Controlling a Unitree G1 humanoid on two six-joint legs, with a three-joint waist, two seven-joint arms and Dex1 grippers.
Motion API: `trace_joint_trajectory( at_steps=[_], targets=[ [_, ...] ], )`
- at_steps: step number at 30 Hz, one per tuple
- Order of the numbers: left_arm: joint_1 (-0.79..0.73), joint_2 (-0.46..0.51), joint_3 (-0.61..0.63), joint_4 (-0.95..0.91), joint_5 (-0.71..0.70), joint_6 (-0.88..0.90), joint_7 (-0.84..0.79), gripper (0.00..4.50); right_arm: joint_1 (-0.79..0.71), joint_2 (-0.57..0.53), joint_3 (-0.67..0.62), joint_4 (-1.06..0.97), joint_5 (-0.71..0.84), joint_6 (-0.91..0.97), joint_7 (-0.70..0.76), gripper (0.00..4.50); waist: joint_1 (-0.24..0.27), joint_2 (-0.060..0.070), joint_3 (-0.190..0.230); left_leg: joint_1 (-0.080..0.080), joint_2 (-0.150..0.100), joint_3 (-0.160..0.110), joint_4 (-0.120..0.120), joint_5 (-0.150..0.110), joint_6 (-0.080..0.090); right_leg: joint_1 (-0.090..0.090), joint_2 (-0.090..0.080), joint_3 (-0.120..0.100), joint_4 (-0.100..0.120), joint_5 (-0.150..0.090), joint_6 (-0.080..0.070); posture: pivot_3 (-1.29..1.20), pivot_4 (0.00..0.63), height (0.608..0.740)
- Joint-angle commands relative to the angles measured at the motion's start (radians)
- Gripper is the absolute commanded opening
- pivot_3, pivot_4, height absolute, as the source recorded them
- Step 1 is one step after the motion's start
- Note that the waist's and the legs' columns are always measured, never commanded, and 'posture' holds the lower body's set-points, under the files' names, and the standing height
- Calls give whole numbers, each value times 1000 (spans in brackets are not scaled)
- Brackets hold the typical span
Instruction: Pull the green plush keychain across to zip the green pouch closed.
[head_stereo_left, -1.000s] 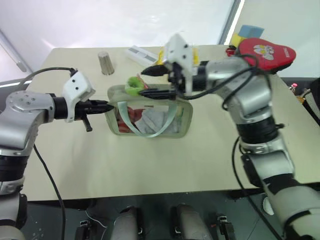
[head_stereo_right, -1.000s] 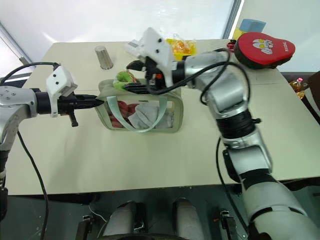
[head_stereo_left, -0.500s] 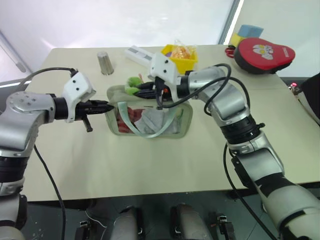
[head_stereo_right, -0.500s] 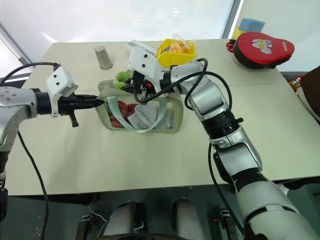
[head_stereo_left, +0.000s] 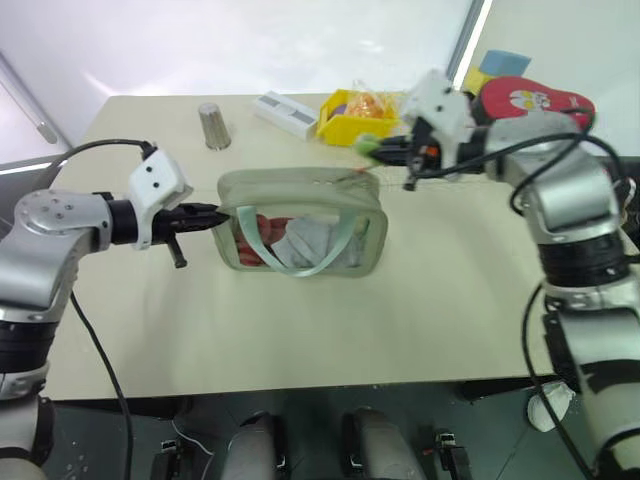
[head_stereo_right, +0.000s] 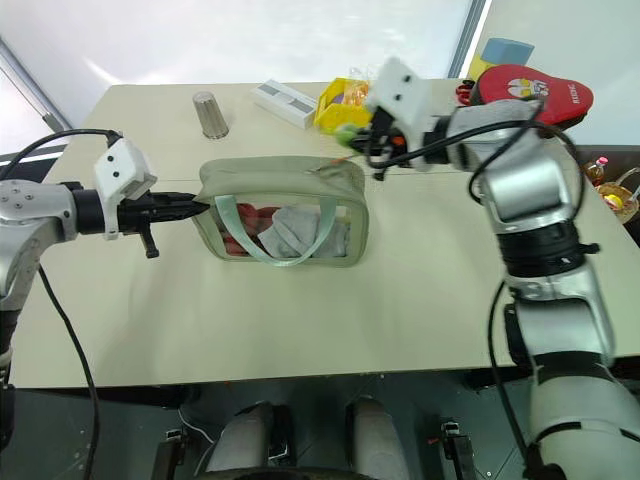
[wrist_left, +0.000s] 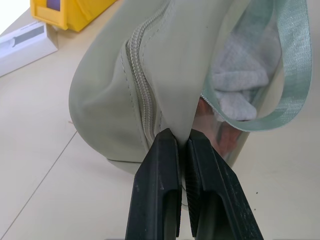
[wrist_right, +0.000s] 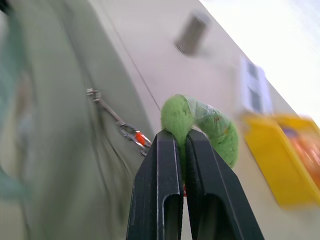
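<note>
- Here, the landmark is the pale sage-green rectangular fabric pouch (head_stereo_left: 300, 225) with a clear plastic front panel, standing upright near the middle of the beige table (head_stereo_left: 300, 320); its mint-green webbing strap handle (head_stereo_left: 330, 245) hangs in a loop over the front panel.
- The left gripper (head_stereo_left: 215, 214) is at the pouch's left end, its black fingers (wrist_left: 155, 190) pressed together on a fold of the pouch fabric beside the zipper. Judged purpose: to anchor that end so the pouch does not slide when the slider is drawn away from it.
- The right gripper (head_stereo_left: 375, 152) is just past the pouch's right end, slightly above its top edge, fingers (wrist_right: 157, 185) clamped on the small lime-green fuzzy plush keychain (wrist_right: 200, 127).
- A thin cord with a small metal clasp (wrist_right: 132, 135) runs from the keychain back to the pouch top; it looks roughly straight, so the pull seems to go through the cord into the slider.
- The zipper along the pouch top (wrist_left: 142, 95) looks closed at the left end; from the head views the top edge reads flat along its length, so I judge the zip at or near full closure. The slider's exact spot at the right corner is too small to confirm.
- Behind the pouch's right end: a yellow plastic bin (head_stereo_left: 352, 112) holding something orange, close to the right gripper, so a wider pull could brush it.
- Behind the pouch's left end, well apart: a small metal cup (head_stereo_left: 211, 126).
</note>
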Motion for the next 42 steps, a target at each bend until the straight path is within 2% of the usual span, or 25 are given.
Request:
trace_joint_trajectory(
  at_steps=[1, 5, 7, 16, 20, 25, 26, 29, 35, 36, 39, 42],
  targets=[
    [3, -10, 3, 3, 8, 1, 10, 0, 10, -77, -68, -19, -44, 5, -58, 49, 0, 0, 0, 0, 0, 0, 0, 0, 0, 0, 0, 0, 0, 0, 0, 0, 150, 740],
    [-1, -22, -7, 6, 12, -2, 11, 0, 113, -151, -43, 2, -125, -59, -110, 49, 4, 0, 0, 0, 0, 0, 0, 0, 0, 1, 0, 0, -1, 0, 0, 0, 150, 740],
    [-2, -26, -15, 9, 17, -8, 9, 0, 174, -151, -32, 12, -148, -78, -140, 49, 8, 0, 0, 0, 0, 0, 0, 0, 0, 1, 0, 0, -1, 0, 0, 0, 150, 740],
    [-25, -38, -36, 24, 25, -21, 4, 0, 424, 97, -5, -77, -77, -6, -239, 49, 18, 1, -1, 1, 0, 1, 0, 0, 0, 2, 1, 0, -1, 0, 0, 0, 150, 740],
    [-23, -32, -34, 25, 26, -20, 1, 0, 448, 110, 12, -90, -85, -8, -228, 49, 18, 1, -1, 1, 0, 1, 0, 0, 0, 2, 1, 0, -1, 0, 0, 0, 150, 740],
    [-27, -30, -33, 35, 35, -26, 1, 0, 375, 86, -17, -37, -76, -46, -188, 49, 18, 1, -1, 2, 0, 1, 0, 0, 0, 2, 2, 0, -1, 0, 0, 0, 150, 740],
    [-30, -30, -32, 39, 38, -30, 1, 0, 354, 74, -28, -26, -64, -51, -166, 350, 17, 1, -1, 2, 0, 1, 0, 0, 0, 2, 2, 0, -1, 0, 0, 0, 150, 740],
    [-63, -28, -4, 70, 12, -13, -13, 1091, 274, 12, -60, -13, -10, -41, -61, 1500, 18, 1, 0, 2, 0, 1, 0, 0, 0, 2, 2, 0, -1, 0, 0, 0, 150, 740],
    [-129, 39, 67, 126, -58, 64, -78, 4107, 109, -145, -86, -1, 104, -8, 190, 4498, 17, 1, 0, 1, 0, 0, 0, 0, 0, 1, 2, 0, -2, 0, 0, 0, 150, 740],
    [-138, 51, 77, 136, -66, 79, -82, 4467, 84, -167, -92, -25, 146, 23, 244, 4500, 16, 1, 0, 1, 0, 1, -1, 0, 0, 1, 2, 0, -2, 0, 0, 0, 150, 740],
    [-162, 90, 84, 159, -58, 92, -89, 4467, 43, -191, -105, -67, 228, 94, 317, 4500, 15, 1, 0, 1, 1, 1, -1, 0, 0, 1, 3, 0, -2, 0, 0, 0, 150, 740],
    [-166, 106, 95, 176, -56, 74, -97, 4467, 45, -179, -121, -111, 275, 132, 312, 4500, 18, 1, 0, 1, 1, 0, -1, 0, 0, 1, 3, 0, -2, 0, 0, 0, 150, 740]
  ],
)
